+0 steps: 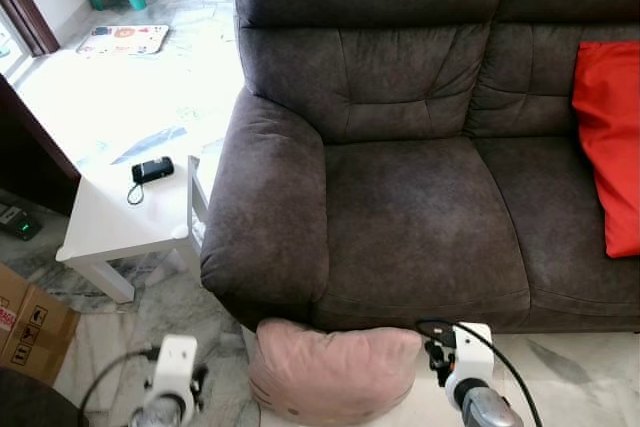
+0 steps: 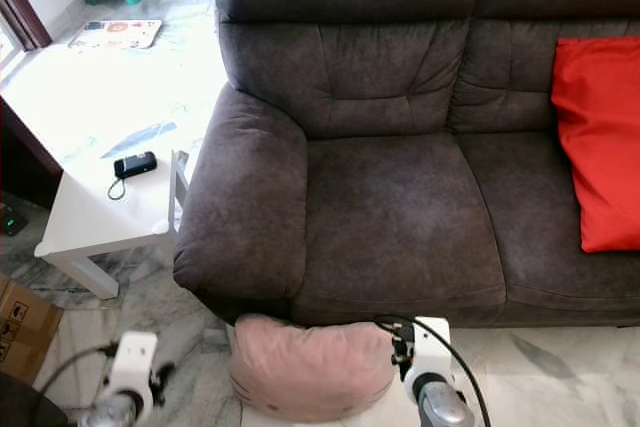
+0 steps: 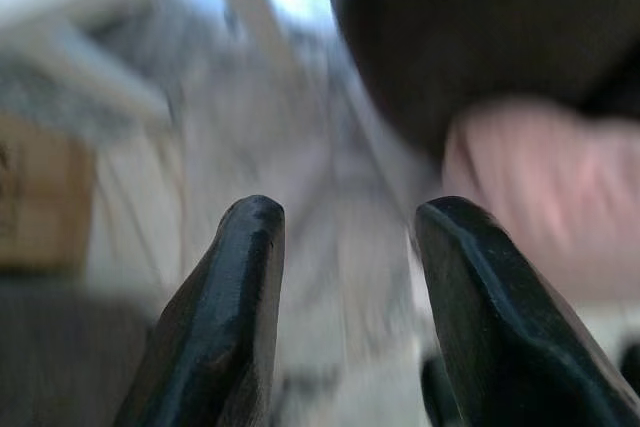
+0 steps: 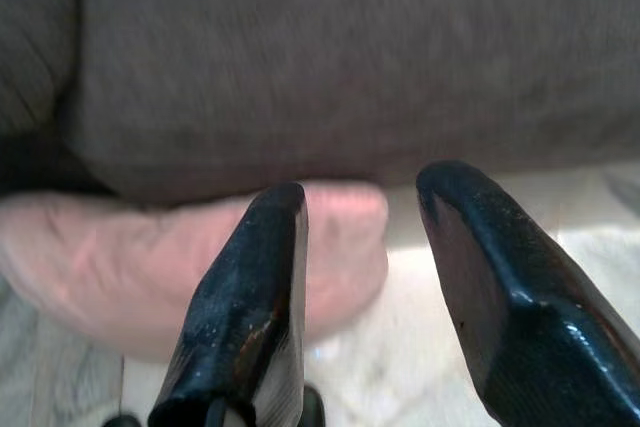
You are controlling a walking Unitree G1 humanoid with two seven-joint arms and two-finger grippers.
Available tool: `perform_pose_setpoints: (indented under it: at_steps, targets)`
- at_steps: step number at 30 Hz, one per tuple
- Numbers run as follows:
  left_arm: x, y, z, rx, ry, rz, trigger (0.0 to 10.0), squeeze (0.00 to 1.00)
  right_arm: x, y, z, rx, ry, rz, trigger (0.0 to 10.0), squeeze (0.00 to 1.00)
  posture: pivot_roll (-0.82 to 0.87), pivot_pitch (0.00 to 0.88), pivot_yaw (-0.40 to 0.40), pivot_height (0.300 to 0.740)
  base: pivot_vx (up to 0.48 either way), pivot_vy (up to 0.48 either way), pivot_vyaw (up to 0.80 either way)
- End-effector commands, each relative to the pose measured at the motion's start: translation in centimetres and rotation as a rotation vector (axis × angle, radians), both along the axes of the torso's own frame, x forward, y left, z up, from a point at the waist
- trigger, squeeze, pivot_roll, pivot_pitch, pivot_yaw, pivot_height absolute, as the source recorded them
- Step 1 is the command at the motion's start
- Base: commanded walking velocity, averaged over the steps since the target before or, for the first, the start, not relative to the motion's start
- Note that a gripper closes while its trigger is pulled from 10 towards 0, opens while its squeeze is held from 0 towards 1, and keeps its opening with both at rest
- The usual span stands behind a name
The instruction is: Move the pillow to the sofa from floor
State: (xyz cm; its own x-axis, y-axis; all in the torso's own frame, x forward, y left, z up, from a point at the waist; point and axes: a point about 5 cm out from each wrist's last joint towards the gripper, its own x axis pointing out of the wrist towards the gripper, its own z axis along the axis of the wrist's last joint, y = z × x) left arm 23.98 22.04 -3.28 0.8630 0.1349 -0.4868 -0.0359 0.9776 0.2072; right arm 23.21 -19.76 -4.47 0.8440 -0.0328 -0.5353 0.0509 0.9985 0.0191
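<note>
Against sofa (image 1: 400, 197): plump pink pillow (image 1: 335, 372).

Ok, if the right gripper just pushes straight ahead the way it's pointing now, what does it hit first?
Most likely the pink pillow on the floor: the right gripper, fingers open, points at the pillow's near end, with the sofa front just behind. Depth is unclear, so one finger may pass beside the pillow's edge.
</note>
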Motion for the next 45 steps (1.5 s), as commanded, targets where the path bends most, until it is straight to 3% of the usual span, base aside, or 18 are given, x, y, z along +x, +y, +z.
perform_pose_setpoints:
  at_steps: [1, 2, 4, 7, 13, 17, 23, 28, 33, 45]
  targets:
    - [1.4, -0.1, 1.7, 0.012, -0.132, -0.006, 10.0, 0.00, 1.0, 0.2, 1.1, 0.005, -0.087, 0.008, 10.0, 0.00, 0.03, 0.128, 0.010, 0.740, 0.000, 0.000, 0.00]
    - [1.4, -0.1, 1.7, 0.012, -0.132, -0.006, 10.0, 0.00, 1.0, 0.2, 1.1, 0.005, -0.087, 0.008, 10.0, 0.00, 0.03, 0.128, 0.010, 0.740, 0.000, 0.000, 0.00]
    - [2.8, -0.5, 3.6, 0.019, -0.257, -0.031, 10.0, 0.00, 2.2, 0.2, 2.3, 0.003, -0.178, 0.016, 10.0, 0.00, 0.03, 0.128, 0.010, 0.740, 0.000, 0.000, 0.00]
    - [3.2, -0.8, 4.2, 0.026, -0.295, -0.043, 10.0, 0.00, 2.6, 0.2, 2.9, 0.005, -0.217, 0.020, 10.0, 0.00, 0.03, 0.131, 0.007, 0.740, 0.000, 0.000, 0.00]
    - [5.0, -2.0, 7.8, 0.027, -0.515, -0.078, 10.0, 0.00, 4.6, 0.1, 6.8, -0.019, -0.484, 0.029, 10.0, 0.00, 0.02, 0.123, -0.001, 0.740, 0.000, 0.000, 0.00]
    - [4.9, -2.4, 9.8, 0.050, -0.624, -0.121, 10.0, 0.00, 5.1, -0.1, 9.3, -0.034, -0.631, 0.010, 10.0, 0.00, 0.02, 0.115, -0.004, 0.740, 0.000, 0.000, 0.00]
    - [4.9, -2.3, 12.7, 0.070, -0.737, -0.144, 10.0, 0.00, 5.3, 0.8, 11.4, -0.018, -0.739, 0.017, 10.0, 0.00, 0.03, 0.091, -0.003, 0.740, 0.000, 0.000, 0.00]
    - [5.5, -2.7, 14.2, 0.059, -0.793, -0.141, 10.0, 0.00, 5.6, 1.4, 11.7, -0.012, -0.745, 0.026, 10.0, 0.00, 0.03, 0.064, -0.009, 0.740, 0.000, 0.000, 0.00]
    - [6.5, -4.2, 15.7, 0.023, -0.831, -0.175, 10.0, 0.00, 5.9, 1.7, 13.2, -0.001, -0.790, 0.022, 10.0, 0.00, 0.01, 0.032, -0.001, 0.740, 0.000, 0.000, 0.00]
    - [5.6, -4.4, 15.0, 0.015, -0.788, -0.189, 10.0, 0.00, 5.5, 2.0, 13.9, -0.001, -0.807, 0.027, 10.0, 0.00, 0.01, 0.000, -0.001, 0.740, 0.000, 0.000, 0.00]
